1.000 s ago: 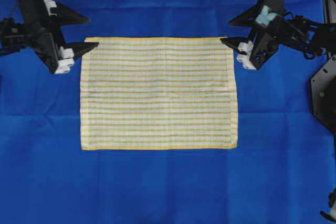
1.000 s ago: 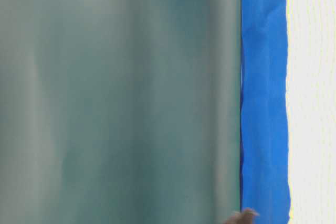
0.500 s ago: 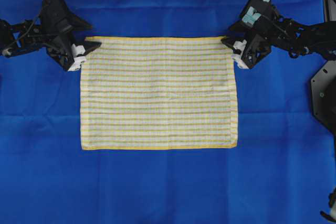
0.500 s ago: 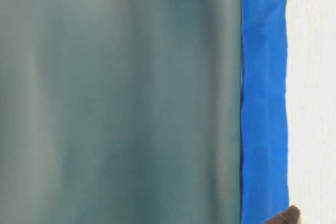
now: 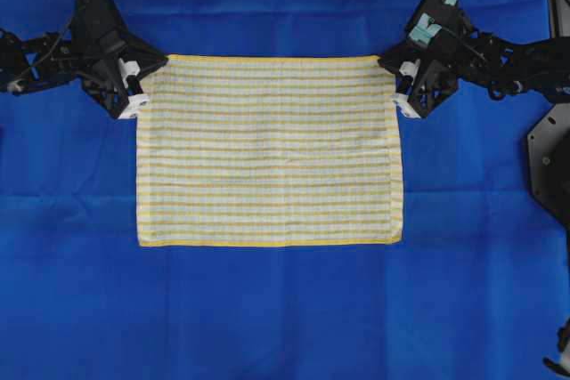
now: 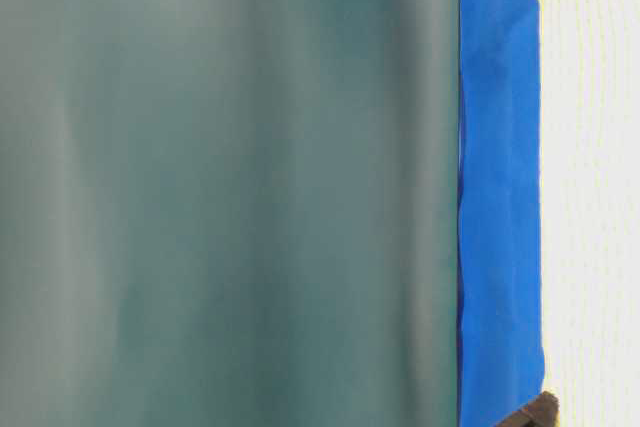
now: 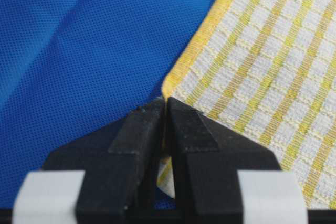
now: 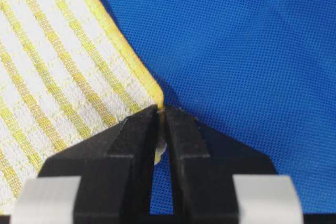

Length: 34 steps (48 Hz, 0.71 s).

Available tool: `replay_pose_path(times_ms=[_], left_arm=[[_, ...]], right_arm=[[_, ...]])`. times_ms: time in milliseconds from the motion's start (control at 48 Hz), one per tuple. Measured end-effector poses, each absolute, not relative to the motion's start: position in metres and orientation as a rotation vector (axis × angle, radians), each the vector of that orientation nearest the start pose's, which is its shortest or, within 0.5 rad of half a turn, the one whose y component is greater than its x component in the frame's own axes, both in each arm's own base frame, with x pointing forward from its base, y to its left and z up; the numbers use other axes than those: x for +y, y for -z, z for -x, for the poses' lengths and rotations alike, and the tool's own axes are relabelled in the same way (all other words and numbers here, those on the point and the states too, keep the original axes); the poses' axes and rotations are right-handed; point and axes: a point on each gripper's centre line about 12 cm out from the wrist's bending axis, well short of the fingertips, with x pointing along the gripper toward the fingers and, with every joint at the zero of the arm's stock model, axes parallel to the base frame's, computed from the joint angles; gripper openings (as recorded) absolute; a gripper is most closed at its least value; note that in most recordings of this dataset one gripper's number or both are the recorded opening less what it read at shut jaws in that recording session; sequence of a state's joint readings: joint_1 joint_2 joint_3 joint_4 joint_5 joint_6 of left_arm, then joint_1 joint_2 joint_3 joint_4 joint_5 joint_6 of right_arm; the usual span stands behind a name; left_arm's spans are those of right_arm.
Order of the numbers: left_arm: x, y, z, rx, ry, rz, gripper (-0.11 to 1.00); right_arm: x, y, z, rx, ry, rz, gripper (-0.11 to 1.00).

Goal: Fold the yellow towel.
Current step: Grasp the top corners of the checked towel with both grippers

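The yellow towel (image 5: 267,149) lies spread flat, a yellow-and-white striped rectangle with darker yellow hems. My left gripper (image 5: 153,68) is shut on its far left corner, and the left wrist view shows the corner cloth (image 7: 247,72) pinched between the black fingers (image 7: 139,145) of that gripper (image 7: 165,100). My right gripper (image 5: 385,63) is shut on the far right corner; in the right wrist view the hem (image 8: 126,61) runs into that gripper (image 8: 161,108), with a bit of cloth caught between its fingers. In the table-level view the towel (image 6: 595,197) shows as a pale band.
A large plain blue cloth (image 5: 267,318) covers the table all round the towel. A black robot base (image 5: 552,166) stands at the right edge. The table-level view is mostly a blurred green wall (image 6: 220,197).
Both grippers have closed on the towel's far corners. The far edge has shifted slightly away from me, and both arms have moved inward and lower.
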<state>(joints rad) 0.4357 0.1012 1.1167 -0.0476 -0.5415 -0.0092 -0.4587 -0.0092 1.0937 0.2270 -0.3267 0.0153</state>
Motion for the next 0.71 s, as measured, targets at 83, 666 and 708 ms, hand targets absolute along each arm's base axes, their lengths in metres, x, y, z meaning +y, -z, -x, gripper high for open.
replay_pose_path(times_ms=[83, 666, 708], left_arm=[[0.123, -0.066, -0.258, 0.665, -0.458, 0.188, 0.02], [0.114, -0.102, -0.263, 0.606, -0.423, 0.168, 0.02], [0.113, -0.102, -0.263, 0.606, -0.420, 0.169, 0.02]], right_arm=[[-0.132, -0.084, -0.249, 0.689, 0.594, -0.365, 0.06], [-0.129, -0.115, -0.242, 0.591, 0.600, -0.376, 0.06], [-0.129, -0.115, -0.241, 0.593, 0.600, -0.376, 0.06]])
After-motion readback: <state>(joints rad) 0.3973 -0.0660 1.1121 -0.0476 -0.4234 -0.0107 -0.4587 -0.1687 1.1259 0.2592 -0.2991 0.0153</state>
